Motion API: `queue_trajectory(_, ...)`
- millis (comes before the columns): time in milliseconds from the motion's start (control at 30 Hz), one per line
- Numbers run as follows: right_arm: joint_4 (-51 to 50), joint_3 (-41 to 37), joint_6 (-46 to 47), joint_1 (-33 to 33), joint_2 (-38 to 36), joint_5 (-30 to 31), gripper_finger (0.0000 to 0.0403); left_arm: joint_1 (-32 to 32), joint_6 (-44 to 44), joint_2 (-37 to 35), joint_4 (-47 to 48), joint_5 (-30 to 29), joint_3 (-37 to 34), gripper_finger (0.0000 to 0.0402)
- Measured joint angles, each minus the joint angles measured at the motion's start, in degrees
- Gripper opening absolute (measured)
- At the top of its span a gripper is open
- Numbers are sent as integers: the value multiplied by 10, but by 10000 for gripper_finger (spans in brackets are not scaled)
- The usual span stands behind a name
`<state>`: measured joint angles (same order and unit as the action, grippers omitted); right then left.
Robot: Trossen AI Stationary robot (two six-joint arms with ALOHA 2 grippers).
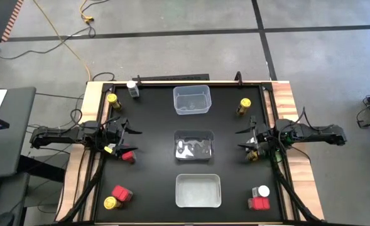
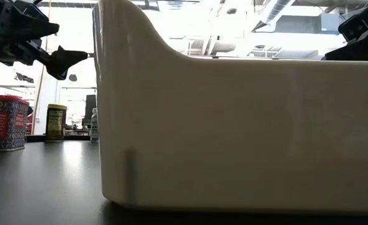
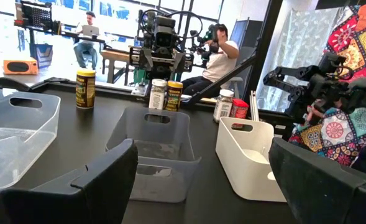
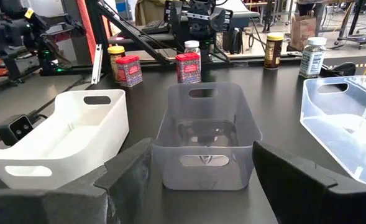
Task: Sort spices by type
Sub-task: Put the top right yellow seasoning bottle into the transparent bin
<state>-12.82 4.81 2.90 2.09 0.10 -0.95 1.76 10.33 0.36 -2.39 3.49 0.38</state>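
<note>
barely begun: all three tubs (image 1: 198, 189) without spices. scattered in mixed clumps instead: near left, red tin (image 1: 121, 193) beside yellow jar (image 1: 110, 203); near right, tin (image 1: 258, 203) with white jar (image 1: 262, 191). mid-table, left gripper (image 1: 123, 135) and right gripper (image 1: 249, 139) spread wide, holding nothing. far corners, more jars (image 1: 244, 106), unsorted.
</note>
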Motion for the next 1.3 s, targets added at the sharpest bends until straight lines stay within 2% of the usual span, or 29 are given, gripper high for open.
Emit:
queue_trajectory(167,1,0,1,0,0,49,306,0,0,0,0,0,0,345)
queue_trajectory(333,37,-4,1,0,0,159,306,0,0,0,0,0,0,345)
queue_trajectory(600,66,-4,1,0,0,270,306,0,0,0,0,0,0,345)
queue_trajectory(833,103,5,5,0,0,415,306,0,0,0,0,0,0,345)
queue_trajectory(933,106,29,20,0,0,469,306,0,0,0,0,0,0,345)
queue_trajectory(1100,101,93,13,0,12,512,306,0,0,0,0,0,0,345)
queue_trajectory(1300,81,191,11,-1,74,563,306,0,0,0,0,0,0,345)
